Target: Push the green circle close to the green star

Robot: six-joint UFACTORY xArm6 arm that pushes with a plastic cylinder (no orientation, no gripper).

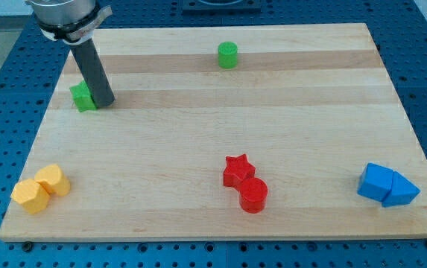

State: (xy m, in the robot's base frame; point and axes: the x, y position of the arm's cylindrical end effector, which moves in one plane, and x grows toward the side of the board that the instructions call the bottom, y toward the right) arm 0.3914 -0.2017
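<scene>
The green circle [228,55] stands near the view's top, a little right of the middle. The green star [83,97] lies at the upper left of the wooden board [213,126], partly hidden behind my rod. My tip [103,103] rests on the board right against the green star's right side, far to the left of the green circle.
A red star [238,170] and a red circle [253,195] touch each other at the lower middle. Two yellow blocks [40,187] sit at the lower left corner. A blue cube and blue triangle [387,184] sit at the lower right.
</scene>
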